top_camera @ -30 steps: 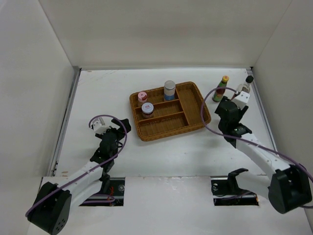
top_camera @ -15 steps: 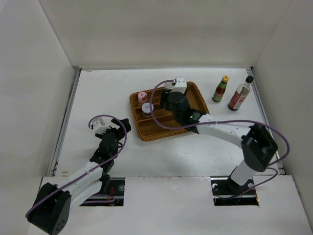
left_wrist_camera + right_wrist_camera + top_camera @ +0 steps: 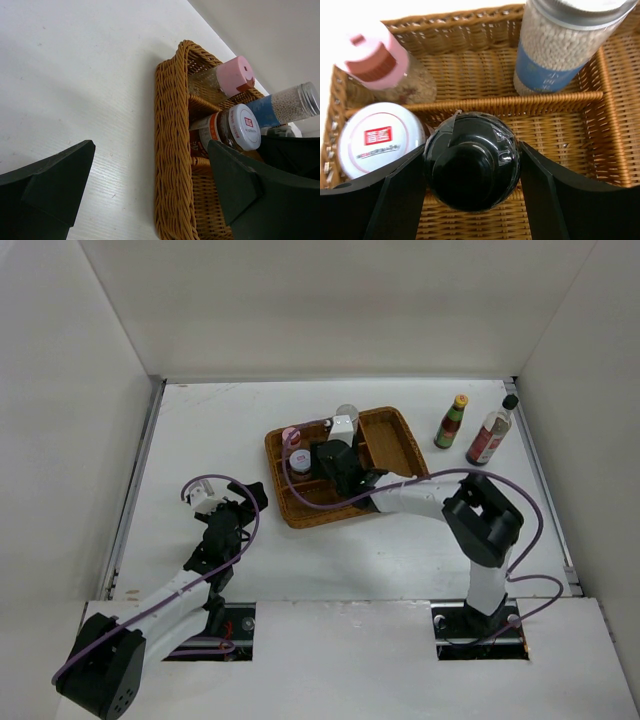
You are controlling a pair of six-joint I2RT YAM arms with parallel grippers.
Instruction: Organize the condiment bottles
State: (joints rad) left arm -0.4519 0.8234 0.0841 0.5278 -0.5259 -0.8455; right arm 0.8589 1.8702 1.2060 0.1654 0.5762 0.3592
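1. Two bottles stand outside the tray at the far right of the table. One is a slim green yellow-capped bottle. Just beside it, nearer the right wall, is a tall dark-red black-capped bottle. White surface shows all round the pair.
2. The wicker tray sits mid-table, slightly turned, with bare table along each of its four rims.
3. In the tray's back row stand a pink-lidded jar and a grey-capped blue-label jar, apart from each other. Across a woven divider, a white-lidded jar stands in the left corner of the next row.
4. The right arm stretches across the tray's right half. The right jaws are clamped on both sides of the dark shaker, which is just beside the white-lidded jar in that second row. I cannot tell whether its base rests on the weave.
5. The left arm lies low over the table left of the tray. The left jaws are spread wide with nothing between them, facing the tray's left rim without touching it.
6. White walls close the table on the left, back and right.
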